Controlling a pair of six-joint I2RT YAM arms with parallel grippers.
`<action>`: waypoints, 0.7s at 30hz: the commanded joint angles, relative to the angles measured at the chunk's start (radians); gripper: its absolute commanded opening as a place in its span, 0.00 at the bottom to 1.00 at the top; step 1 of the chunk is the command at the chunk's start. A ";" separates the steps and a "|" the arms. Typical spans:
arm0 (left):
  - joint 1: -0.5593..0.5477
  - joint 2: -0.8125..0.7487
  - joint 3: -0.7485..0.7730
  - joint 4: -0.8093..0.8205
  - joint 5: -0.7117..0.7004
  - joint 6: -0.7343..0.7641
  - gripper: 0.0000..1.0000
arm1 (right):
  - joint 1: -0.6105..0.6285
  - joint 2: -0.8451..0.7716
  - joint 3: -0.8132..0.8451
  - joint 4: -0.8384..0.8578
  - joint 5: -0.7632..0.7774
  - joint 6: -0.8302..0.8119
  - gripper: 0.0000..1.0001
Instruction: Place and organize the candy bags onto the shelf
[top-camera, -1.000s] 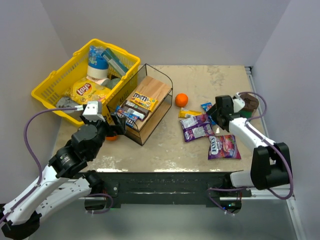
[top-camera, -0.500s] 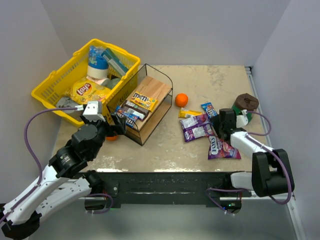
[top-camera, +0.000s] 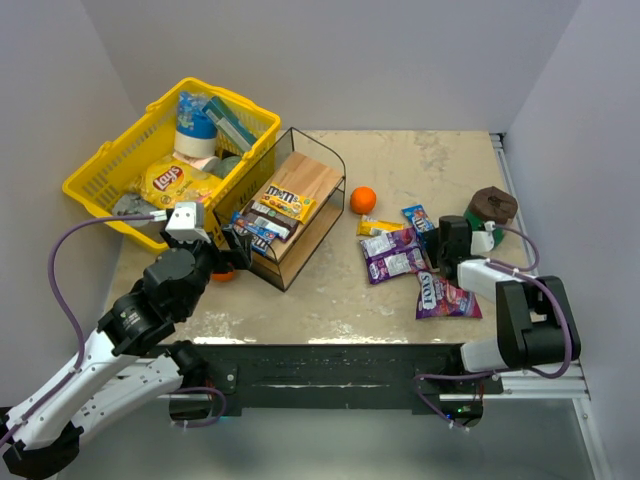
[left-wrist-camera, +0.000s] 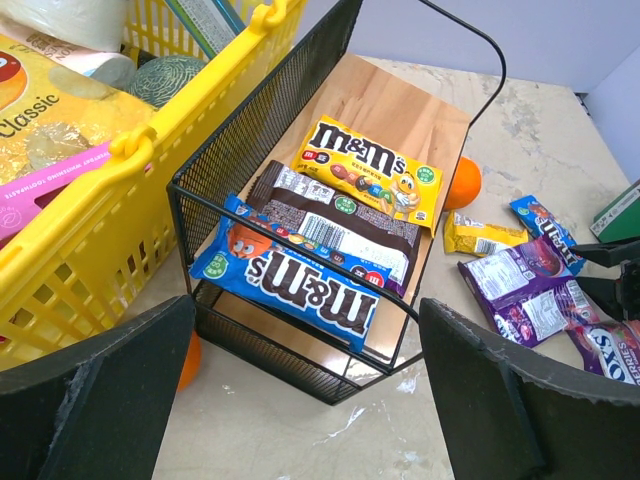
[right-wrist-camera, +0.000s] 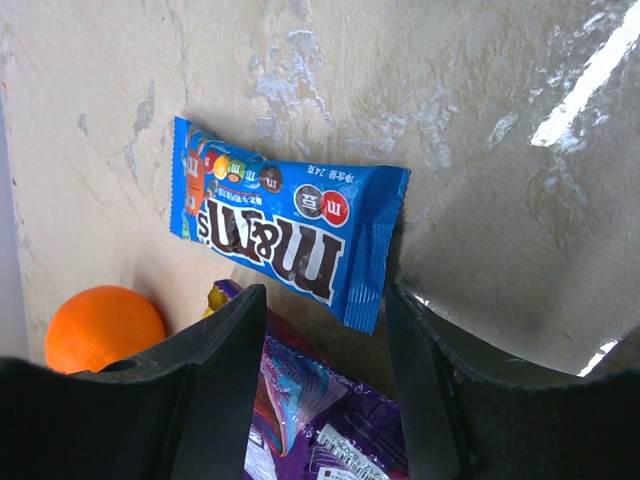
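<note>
The black wire shelf (top-camera: 300, 195) holds three candy bags: a yellow M&M's (left-wrist-camera: 367, 172), a brown one (left-wrist-camera: 340, 225) and a blue one (left-wrist-camera: 290, 280). My left gripper (left-wrist-camera: 310, 420) is open and empty, just in front of the shelf. On the table lie a blue M&M's packet (right-wrist-camera: 285, 230), a small yellow packet (top-camera: 380, 226), a purple bag (top-camera: 392, 254) and a pink-purple bag (top-camera: 447, 296). My right gripper (right-wrist-camera: 320, 370) is open, low over a purple bag (right-wrist-camera: 320, 430), its fingertips just short of the blue packet.
A yellow shopping basket (top-camera: 95, 180) with a Lay's bag (top-camera: 172, 180) stands left of the shelf. One orange (top-camera: 362, 199) lies right of the shelf, another (top-camera: 222, 274) by my left gripper. A brown round object on a green box (top-camera: 491, 206) sits at the right edge.
My right gripper has come down beside the blue packet. The left arm and the shelf's bags have not moved.
</note>
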 joint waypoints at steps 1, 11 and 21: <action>-0.002 0.008 -0.001 0.016 -0.027 -0.004 1.00 | -0.006 0.014 -0.013 0.038 0.031 0.035 0.54; -0.002 0.014 0.002 0.017 -0.026 -0.004 0.99 | -0.018 0.089 -0.014 0.058 0.055 0.052 0.44; -0.003 0.016 0.002 0.017 -0.029 -0.006 1.00 | -0.022 0.106 -0.027 0.110 0.041 0.035 0.00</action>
